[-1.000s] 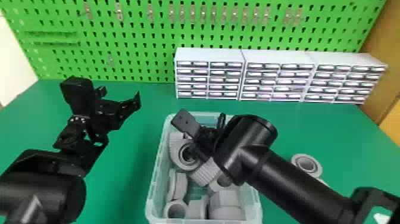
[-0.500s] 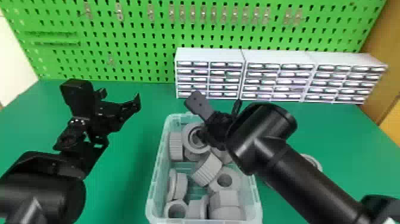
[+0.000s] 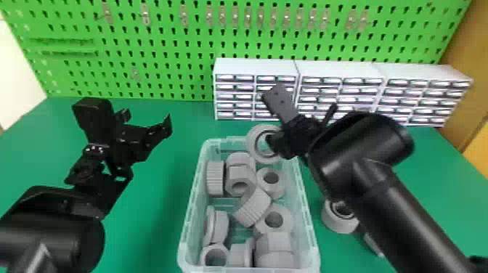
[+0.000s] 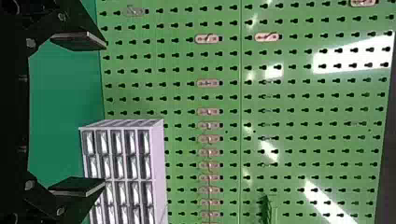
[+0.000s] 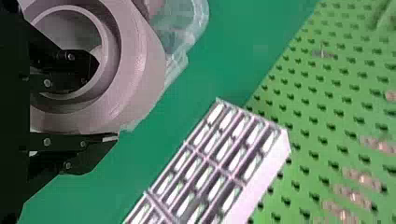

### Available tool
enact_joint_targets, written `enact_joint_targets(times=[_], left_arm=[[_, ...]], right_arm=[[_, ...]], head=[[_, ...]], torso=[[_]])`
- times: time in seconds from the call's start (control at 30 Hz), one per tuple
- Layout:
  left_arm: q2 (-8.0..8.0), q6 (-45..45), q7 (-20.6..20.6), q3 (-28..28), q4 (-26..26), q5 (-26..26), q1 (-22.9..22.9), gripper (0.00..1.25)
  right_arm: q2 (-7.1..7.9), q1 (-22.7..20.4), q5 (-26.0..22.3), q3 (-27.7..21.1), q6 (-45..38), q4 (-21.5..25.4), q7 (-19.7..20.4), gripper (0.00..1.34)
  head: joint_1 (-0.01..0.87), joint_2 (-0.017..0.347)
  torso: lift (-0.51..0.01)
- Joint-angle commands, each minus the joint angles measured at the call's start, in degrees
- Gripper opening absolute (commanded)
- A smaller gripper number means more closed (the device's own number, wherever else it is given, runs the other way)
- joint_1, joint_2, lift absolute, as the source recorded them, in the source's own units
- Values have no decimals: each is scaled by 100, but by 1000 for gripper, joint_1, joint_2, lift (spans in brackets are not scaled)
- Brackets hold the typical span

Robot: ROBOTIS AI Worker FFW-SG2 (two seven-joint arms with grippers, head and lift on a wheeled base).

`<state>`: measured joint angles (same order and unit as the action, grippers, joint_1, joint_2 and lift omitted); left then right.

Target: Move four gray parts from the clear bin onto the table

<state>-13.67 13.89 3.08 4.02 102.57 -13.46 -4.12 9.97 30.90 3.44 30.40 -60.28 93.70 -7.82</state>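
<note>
Bench (image 3: pixel 156 203): flat, green. At its far edge stands an upright green pegboard (image 3: pixel 170 69), drilled in regular rows and fitted with small metal clips (image 3: pixel 235 16). Three white drawer units (image 3: pixel 341 67) stand side by side in front of the pegboard, centre to right, drawer fronts toward the robot. A pale wall (image 3: pixel 12 76) shows at the far left, a brown panel (image 3: pixel 470 78) at the far right.

Bin (image 3: pixel 313 250): clear, open-topped, upright on the bench between the two arms. It contains numerous gray parts, loosely piled. Noted among them: a ribbed part (image 3: pixel 215 178) on its side against the left wall, a second ribbed part (image 3: pixel 253 207) tilted near the middle, and a short tube (image 3: pixel 208 256) in the near left corner, hole upward.

Gray ring (image 3: pixel 252 143): held raised at the bin's far right corner by the right gripper (image 3: pixel 274 145). Its jaws are closed on the ring wall, one inside the bore, the other outside, as the right wrist view confirms.

Outside the bin, on the bench to its right: one collar (image 3: pixel 336 223), partly covered by the right arm, and just beside it a further gray part (image 3: pixel 372 244), mostly hidden.

Left gripper (image 3: pixel 147 121): above the bench, left of the bin, jaws apart, nothing between them.
</note>
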Motion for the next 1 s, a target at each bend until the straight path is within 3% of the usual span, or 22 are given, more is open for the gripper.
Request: enact_joint_targets(times=[0.0, 0.2, 0.47, 0.73, 0.97], left_arm=[[14, 0, 0, -42, 0, -87, -1, 1009], [49, 0, 0, -50, 0, -218, 34, 1009], [251, 0, 88, -173, 0, -95, 43, 1009], [374, 0, 193, -200, 0, 54, 16, 1009], [515, 9, 369, -296, 0, 212, 16, 1009]], right_arm=[[40, -233, 104, -456, -133, 298, 0, 221], [66, -532, 254, -887, -388, 623, 0, 221], [128, -1077, 341, -1564, -1029, 1159, 0, 221], [102, -1718, 368, -1827, -1820, 1827, 0, 221], [84, -2017, 271, -1783, -2251, 1985, 0, 221]], head=[[678, 34], [678, 34], [678, 34], [678, 34], [678, 34]], torso=[[-50], [-50], [-50], [-50], [-50]])
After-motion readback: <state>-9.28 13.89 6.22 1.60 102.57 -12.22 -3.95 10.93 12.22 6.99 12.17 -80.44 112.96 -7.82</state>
